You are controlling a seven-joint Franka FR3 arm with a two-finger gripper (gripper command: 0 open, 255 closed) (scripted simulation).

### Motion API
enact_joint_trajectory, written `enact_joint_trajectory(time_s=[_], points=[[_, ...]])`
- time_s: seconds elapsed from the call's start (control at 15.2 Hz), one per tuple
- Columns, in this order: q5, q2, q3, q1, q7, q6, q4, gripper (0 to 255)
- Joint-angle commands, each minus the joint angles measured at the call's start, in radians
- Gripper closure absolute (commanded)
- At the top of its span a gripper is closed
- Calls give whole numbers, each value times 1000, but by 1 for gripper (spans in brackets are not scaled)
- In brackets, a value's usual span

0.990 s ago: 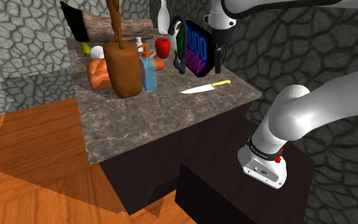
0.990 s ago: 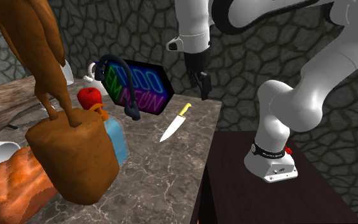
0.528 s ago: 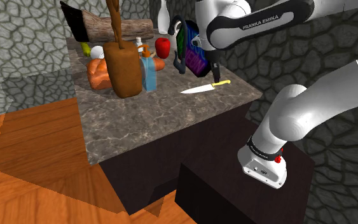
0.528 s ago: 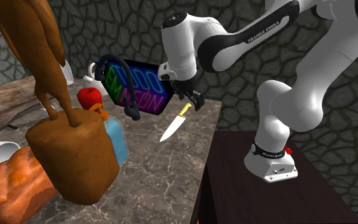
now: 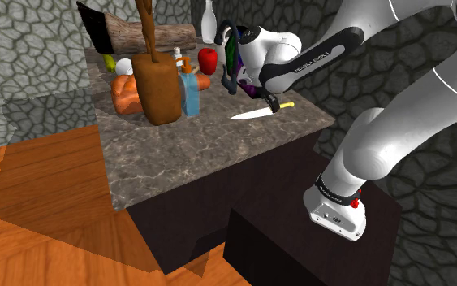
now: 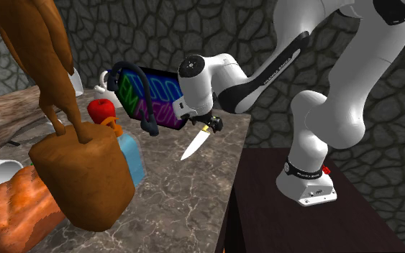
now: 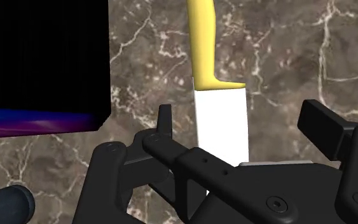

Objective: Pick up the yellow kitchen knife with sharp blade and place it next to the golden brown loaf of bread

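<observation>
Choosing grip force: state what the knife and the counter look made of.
Knife: the blade is drawn flat white with no metallic shine, so its material is unclear. The handle is smooth, glossy yellow and looks like plastic. Counter: dark brown with pale veins, probably polished marble.

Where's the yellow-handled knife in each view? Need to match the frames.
Shoulder view: yellow-handled, white-bladed knife right of centre on the marbled counter.
Second exterior view: knife mid-picture, near the counter's right edge.
Wrist view: knife between the black gripper's open fingers.
Landmark: black neon-lettered box beside its handle.
</observation>
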Motion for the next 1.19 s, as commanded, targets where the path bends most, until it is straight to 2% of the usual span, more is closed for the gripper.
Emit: enact_joint_trajectory(time_s=[0.0, 0.33, 0.79, 0.86, 1.12], points=[[-27, 26, -9, -8, 4, 39, -11, 0], [-69, 65, -30, -31, 22, 105, -34, 0], [-69, 65, -30, -31, 22, 105, -34, 0], [-69, 65, -30, -31, 22, 105, -34, 255], [-67, 64, -29, -30, 21, 103, -32, 255]])
